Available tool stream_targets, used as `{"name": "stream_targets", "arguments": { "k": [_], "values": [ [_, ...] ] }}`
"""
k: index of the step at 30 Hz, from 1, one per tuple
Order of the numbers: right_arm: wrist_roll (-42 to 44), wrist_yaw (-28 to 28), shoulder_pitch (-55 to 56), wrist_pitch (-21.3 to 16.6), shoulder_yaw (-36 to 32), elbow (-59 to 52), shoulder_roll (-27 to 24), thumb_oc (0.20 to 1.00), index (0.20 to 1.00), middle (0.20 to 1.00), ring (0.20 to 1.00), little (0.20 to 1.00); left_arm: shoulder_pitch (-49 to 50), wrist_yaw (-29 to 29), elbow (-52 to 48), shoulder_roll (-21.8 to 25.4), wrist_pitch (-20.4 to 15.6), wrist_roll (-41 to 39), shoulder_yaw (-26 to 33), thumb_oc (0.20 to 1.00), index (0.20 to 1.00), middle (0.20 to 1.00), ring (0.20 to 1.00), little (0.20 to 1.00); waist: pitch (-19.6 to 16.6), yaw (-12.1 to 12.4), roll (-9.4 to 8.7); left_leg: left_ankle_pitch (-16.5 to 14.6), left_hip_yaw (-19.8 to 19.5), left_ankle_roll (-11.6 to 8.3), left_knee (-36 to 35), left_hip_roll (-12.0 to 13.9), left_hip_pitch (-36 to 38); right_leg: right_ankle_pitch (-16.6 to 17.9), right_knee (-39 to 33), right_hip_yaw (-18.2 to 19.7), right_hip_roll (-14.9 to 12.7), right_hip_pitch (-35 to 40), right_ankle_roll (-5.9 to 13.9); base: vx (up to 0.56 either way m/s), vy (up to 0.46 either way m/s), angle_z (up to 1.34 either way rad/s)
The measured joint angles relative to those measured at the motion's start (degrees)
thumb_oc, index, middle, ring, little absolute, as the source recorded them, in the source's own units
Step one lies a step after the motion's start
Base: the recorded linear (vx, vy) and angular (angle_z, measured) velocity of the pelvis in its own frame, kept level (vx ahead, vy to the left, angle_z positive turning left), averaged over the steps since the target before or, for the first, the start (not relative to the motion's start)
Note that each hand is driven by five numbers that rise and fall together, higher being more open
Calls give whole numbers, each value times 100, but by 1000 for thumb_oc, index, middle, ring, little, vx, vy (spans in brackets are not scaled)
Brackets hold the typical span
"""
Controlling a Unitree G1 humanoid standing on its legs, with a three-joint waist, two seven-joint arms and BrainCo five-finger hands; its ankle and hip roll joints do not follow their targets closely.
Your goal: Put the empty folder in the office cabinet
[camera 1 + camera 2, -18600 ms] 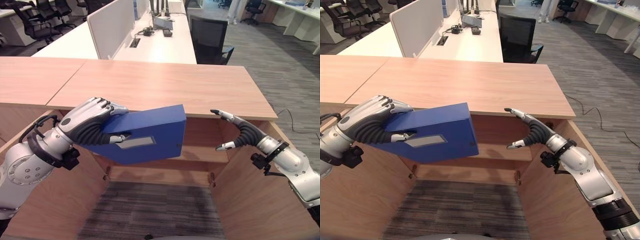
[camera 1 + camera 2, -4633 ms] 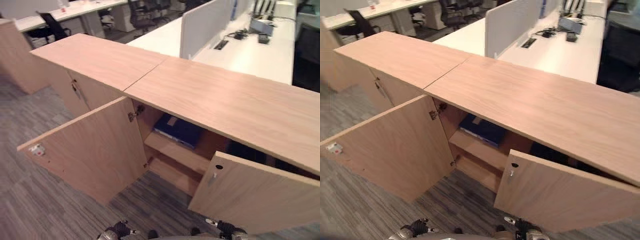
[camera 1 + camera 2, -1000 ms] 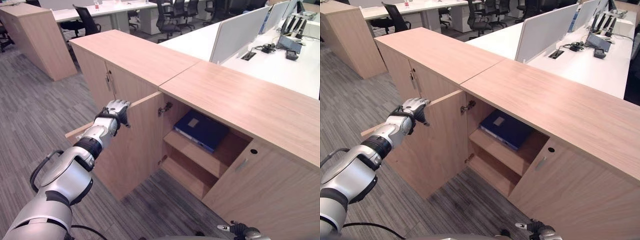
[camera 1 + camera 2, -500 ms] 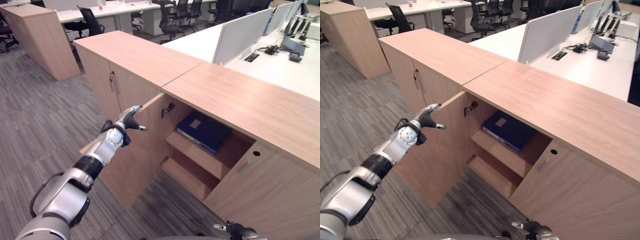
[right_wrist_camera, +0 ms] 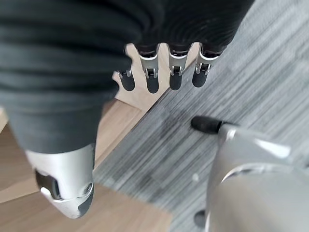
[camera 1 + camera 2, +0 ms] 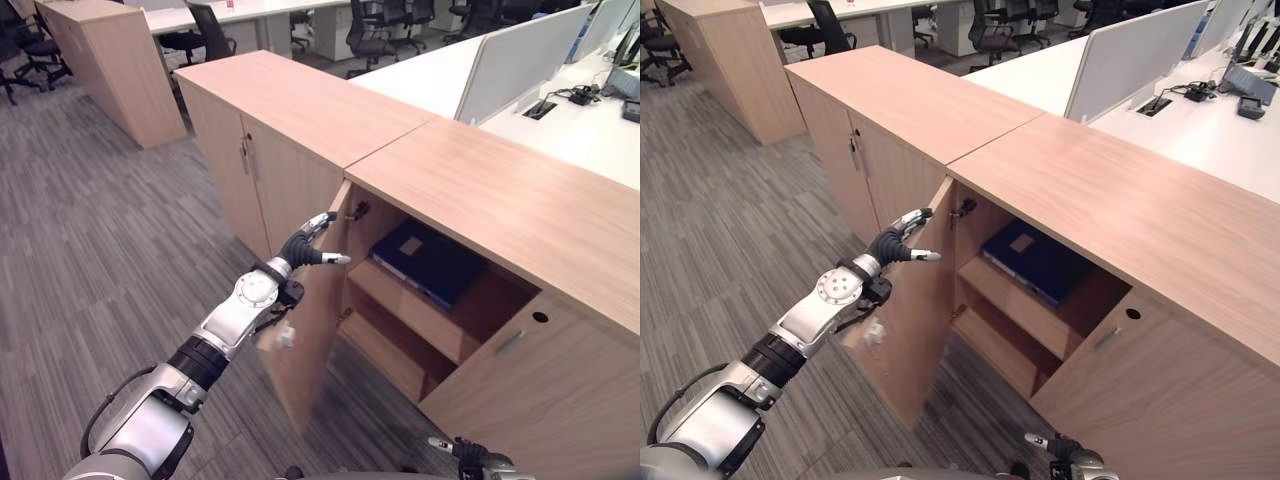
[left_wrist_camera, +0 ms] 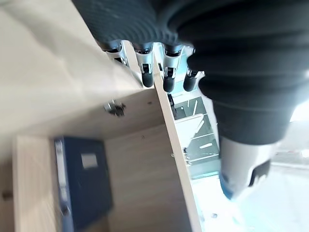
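One blue folder lies flat on the upper shelf of the office cabinet, well inside the compartment, its long axis running along the shelf's front edge and its labelled face up. No hand grasps it. By the look of it the placing is done and what remains is shutting the cabinet.

The left door stands ajar, swung part way toward the opening, its free edge out over the carpet. The left hand is at the top edge of that door, on the side facing the folder; in the left wrist view its fingers reach straight over the door's thin edge, relaxed and not curled round anything. The folder lies on the same side of the door as this hand, inward and to the robot's right. The left hand is much the nearer of the two.

The right door appears closed or nearly so. The right hand hangs low near the floor, fingers straight and empty in its own wrist view.

Room for the door's swing looks free: the folder does not overhang the shelf front, and nothing stands on the carpet in the door's path. The neighbouring cabinet to the left is shut.
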Motion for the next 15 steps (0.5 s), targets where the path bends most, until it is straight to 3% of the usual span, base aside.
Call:
{"name": "stream_targets", "arguments": {
  "k": [3,8,15],
  "values": [
    [294,-7,-119,-4,-179,7,85,1000,1000,1000,1000,1000,-28,-44,-123,-220,-76,-513,-206,1000,1000,1000,1000,1000,151,-38,-81,-10,1,17,11,-7,5,13,40,-5,-11,-6,-15,0,0,0],
    [925,-119,-129,-4,-268,8,195,1000,1000,1000,1000,1000,-83,-218,-143,-647,-105,-905,-522,1000,1000,1000,1000,1000,171,-201,-54,-26,19,31,15,-11,21,23,53,-62,-10,-6,-27,-1,2,-2],
    [1342,-224,-233,3,-490,228,208,1000,1000,1000,1000,1000,-70,-434,-464,-691,-49,-1107,-997,1000,1000,1000,1000,1000,220,-360,27,-42,38,13,14,-14,35,23,46,-65,-6,-3,-27,-5,0,-2]
  ]
}}
